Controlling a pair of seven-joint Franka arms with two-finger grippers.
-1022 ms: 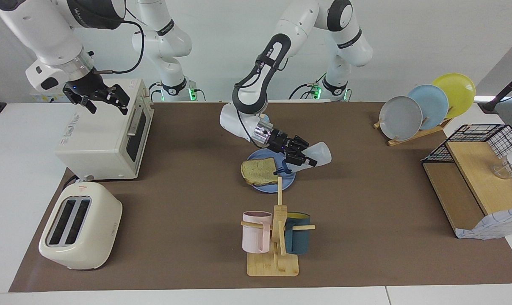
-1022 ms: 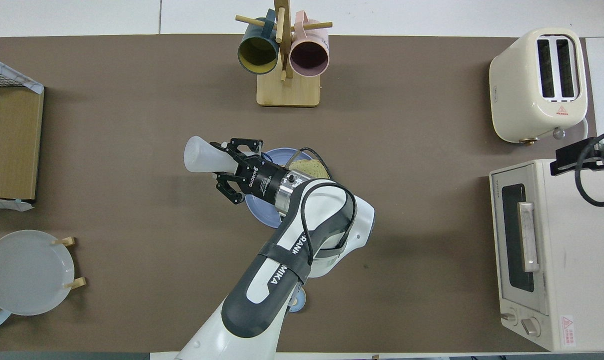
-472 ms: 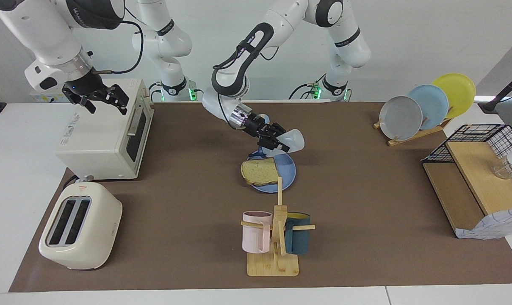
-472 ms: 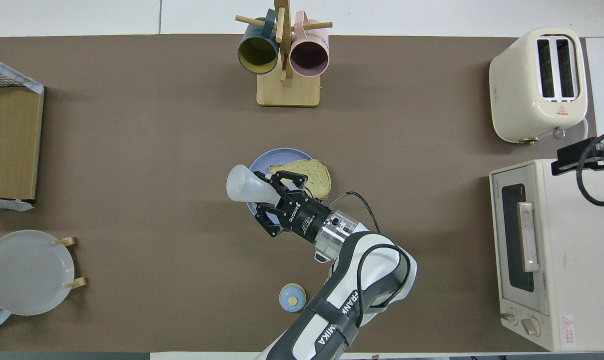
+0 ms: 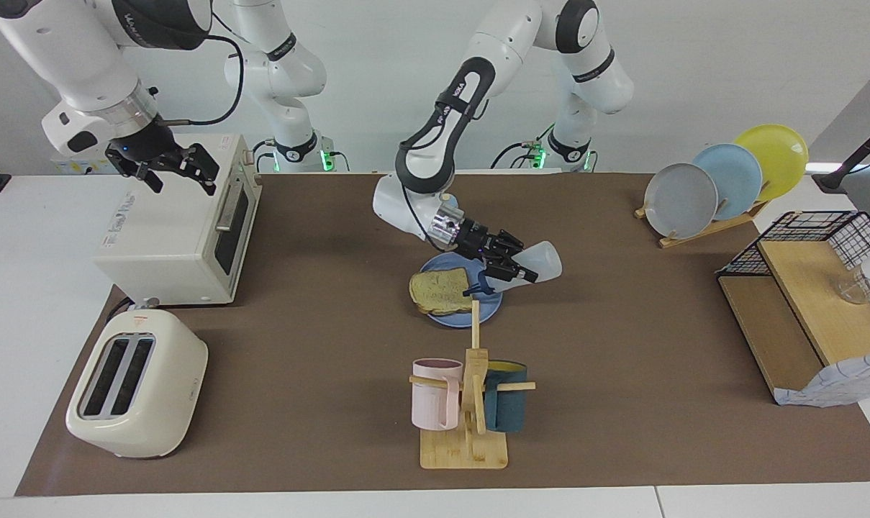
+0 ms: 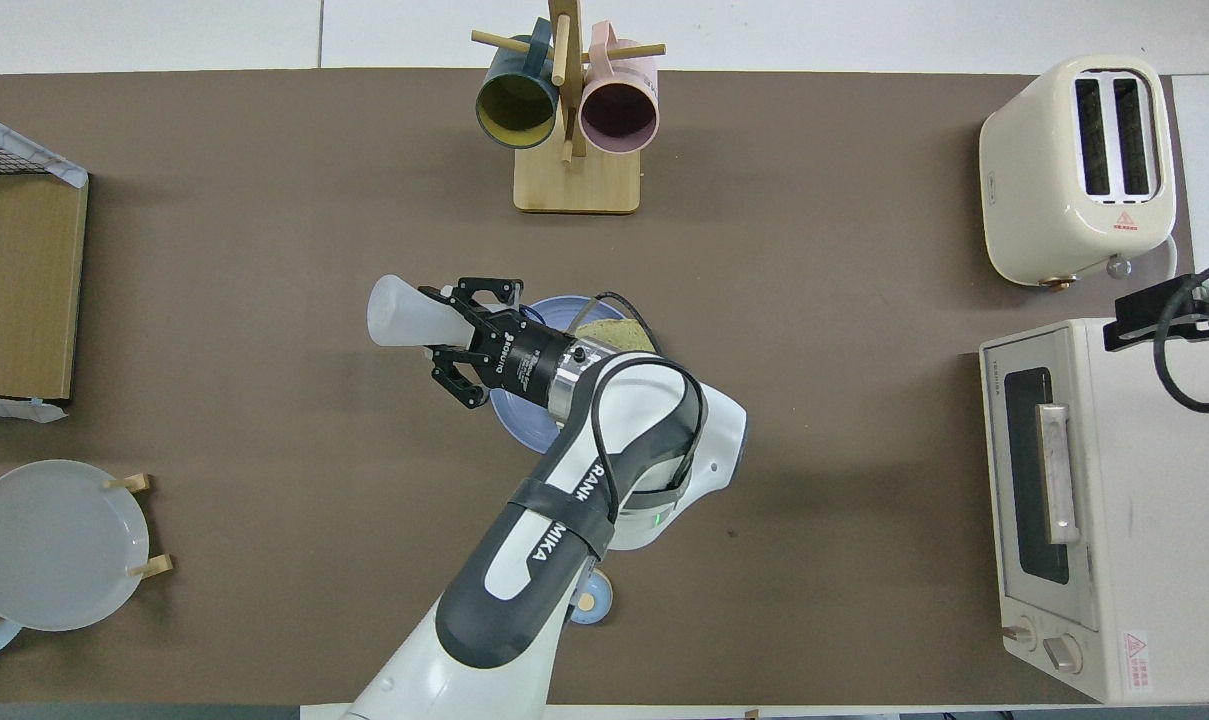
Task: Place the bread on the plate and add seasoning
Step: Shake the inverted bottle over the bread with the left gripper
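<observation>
Seasoning (image 5: 537,263) tilted, cap down toward bread (image 5: 442,291) on plate (image 5: 486,308), clamped in left gripper (image 5: 503,269). Right gripper (image 5: 167,167) wide, waiting over oven (image 5: 179,230).

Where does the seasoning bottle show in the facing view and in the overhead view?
Facing view: the seasoning bottle is at centre, tilted, gripped by the left gripper, cap down over the plate.
Overhead view: the bottle is just off-centre, beside the plate.
Shared landmark: the mug rack.
</observation>
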